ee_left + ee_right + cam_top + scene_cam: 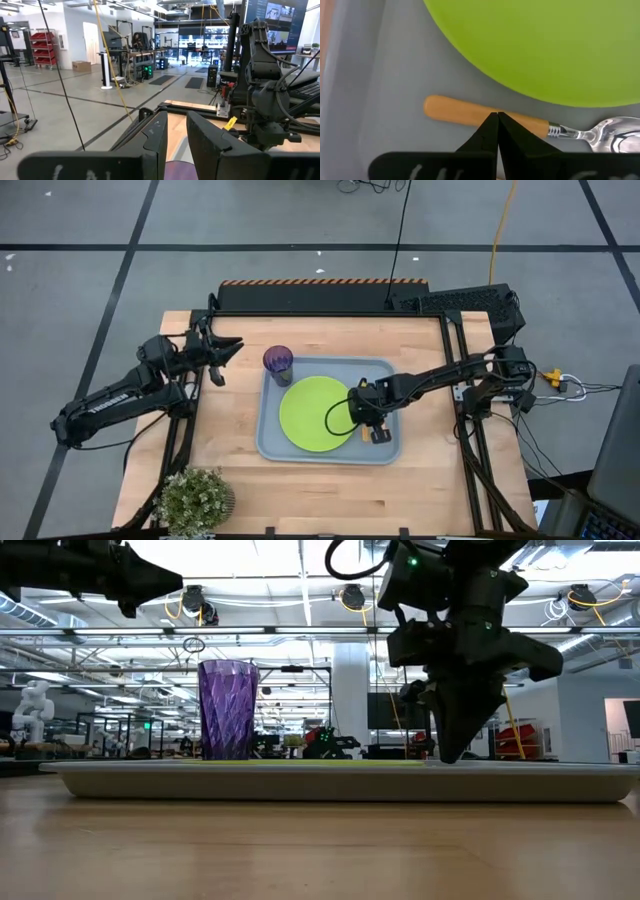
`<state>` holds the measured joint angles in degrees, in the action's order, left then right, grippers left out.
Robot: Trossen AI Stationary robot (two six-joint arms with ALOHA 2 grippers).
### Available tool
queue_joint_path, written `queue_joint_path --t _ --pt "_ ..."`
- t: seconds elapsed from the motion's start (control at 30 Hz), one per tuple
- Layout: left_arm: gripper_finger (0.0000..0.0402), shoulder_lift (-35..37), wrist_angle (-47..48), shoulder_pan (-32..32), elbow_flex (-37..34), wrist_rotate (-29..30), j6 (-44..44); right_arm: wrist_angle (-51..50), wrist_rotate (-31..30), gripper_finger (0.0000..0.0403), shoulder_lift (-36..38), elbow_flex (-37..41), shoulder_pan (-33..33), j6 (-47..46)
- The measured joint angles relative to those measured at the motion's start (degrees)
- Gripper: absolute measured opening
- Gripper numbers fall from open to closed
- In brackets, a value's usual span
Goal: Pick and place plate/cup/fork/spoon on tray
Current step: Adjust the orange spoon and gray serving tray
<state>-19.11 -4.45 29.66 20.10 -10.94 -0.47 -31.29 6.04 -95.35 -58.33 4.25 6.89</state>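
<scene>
Counter (225, 440): light wood, carrying 1 tray plus 1 small potted plant (195, 498) at its near left corner.

Tray (270, 442): 1, grey-blue, near the middle of the counter. 4 task items already lie on it.

Plate (313, 413): 1, lime-green, flat in the middle of the tray.

Cup (278, 362): 1, translucent purple, upright in the tray's far left corner, just beside the plate.

Spoon (530, 123): 1, orange handle and silver oval bowl, lying flat on the tray floor just beside the plate's rim, on the right-arm side.

Fork: 1, partly visible, its orange handle beside the spoon, mostly hidden under the right gripper.

Right gripper (378, 432): low over the tray, its tips clenched together directly above the spoon handle. The wrist view shows the handle running under the tips, not between them, so nothing is grasped.

Left gripper (222, 352): raised off the tray's far left corner, near the cup, jaws a little apart with nothing between them; this arm waits.

Step in hand, judged: spoon placement is finishing. 4 of 4 items are on the tray.

Next move, judged: right gripper needs a straight lift clear of the handle and the plate rim, without nudging the spoon.
</scene>
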Motion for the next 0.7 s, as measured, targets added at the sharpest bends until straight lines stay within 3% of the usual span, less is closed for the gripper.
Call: queue_joint_path --t 0.43,0.7 --pt "0.0076 0.00 -0.01 0.01 0.00 0.00 0.00 -0.26 -0.02 0.0003 0.02 0.00 0.00 7.39" --pt "0.0076 0.00 0.00 -0.01 0.00 0.00 0.00 -0.26 -0.01 0.0044 0.02 0.00 0.00 12.02"
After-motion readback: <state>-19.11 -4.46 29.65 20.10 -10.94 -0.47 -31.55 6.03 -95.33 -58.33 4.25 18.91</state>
